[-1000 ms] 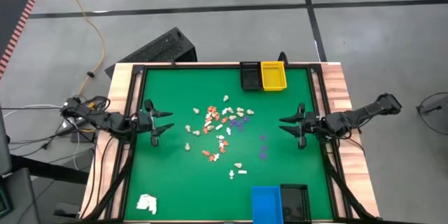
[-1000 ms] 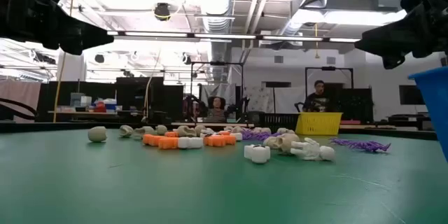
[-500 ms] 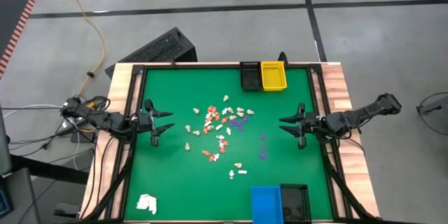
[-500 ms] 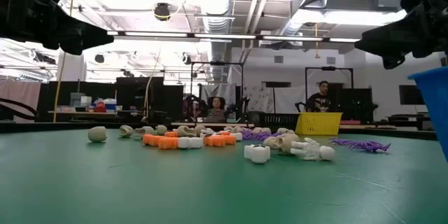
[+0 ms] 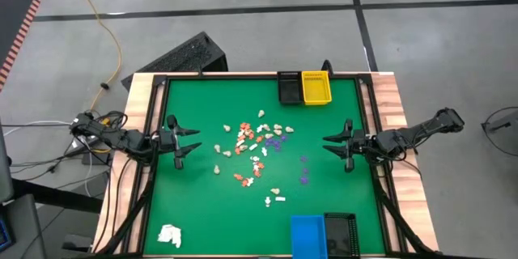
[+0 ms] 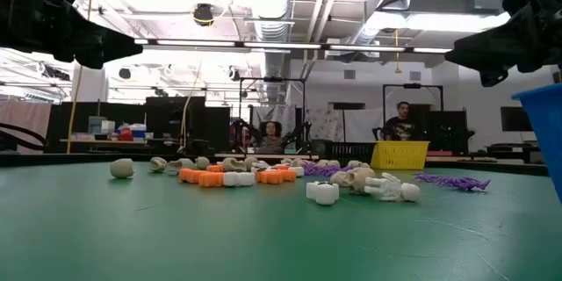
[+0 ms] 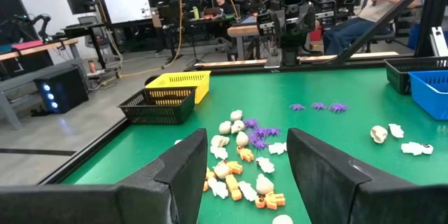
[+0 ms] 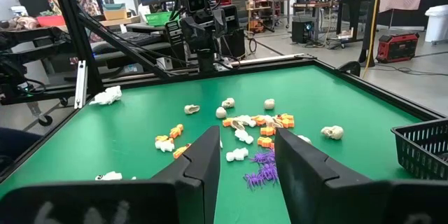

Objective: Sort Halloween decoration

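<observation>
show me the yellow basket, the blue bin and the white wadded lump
yellow basket (image 5: 316, 87), high view, middle of its floor.
blue bin (image 5: 307, 235), high view, middle of its inside.
white wadded lump (image 5: 170, 235), high view, centre of the lump.

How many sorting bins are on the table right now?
4, in two pairs: a black bin beside a yellow bin at the far edge, and a blue bin beside another black bin at the near edge.
</observation>
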You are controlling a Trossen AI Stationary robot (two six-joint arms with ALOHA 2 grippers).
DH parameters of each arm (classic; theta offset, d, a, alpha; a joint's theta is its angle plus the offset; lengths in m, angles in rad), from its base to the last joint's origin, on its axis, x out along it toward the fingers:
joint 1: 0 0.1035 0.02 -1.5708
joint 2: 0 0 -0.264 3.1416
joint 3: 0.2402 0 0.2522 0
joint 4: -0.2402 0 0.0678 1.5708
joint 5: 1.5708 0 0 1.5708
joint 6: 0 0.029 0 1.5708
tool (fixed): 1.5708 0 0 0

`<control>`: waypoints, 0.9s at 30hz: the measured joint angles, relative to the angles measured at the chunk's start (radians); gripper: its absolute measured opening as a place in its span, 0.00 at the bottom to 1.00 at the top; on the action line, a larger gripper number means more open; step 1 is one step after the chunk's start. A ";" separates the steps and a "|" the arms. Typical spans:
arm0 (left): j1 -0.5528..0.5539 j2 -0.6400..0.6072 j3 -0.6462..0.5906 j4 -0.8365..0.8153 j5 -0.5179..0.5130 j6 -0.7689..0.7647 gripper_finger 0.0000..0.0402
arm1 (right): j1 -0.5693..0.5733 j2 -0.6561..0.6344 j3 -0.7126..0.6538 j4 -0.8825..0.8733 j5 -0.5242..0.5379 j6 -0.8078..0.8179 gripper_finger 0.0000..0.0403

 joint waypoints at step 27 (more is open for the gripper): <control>0.000 0.000 0.000 0.000 0.004 -0.071 0.47 | -0.034 0.000 0.000 0.015 -0.045 -0.085 0.34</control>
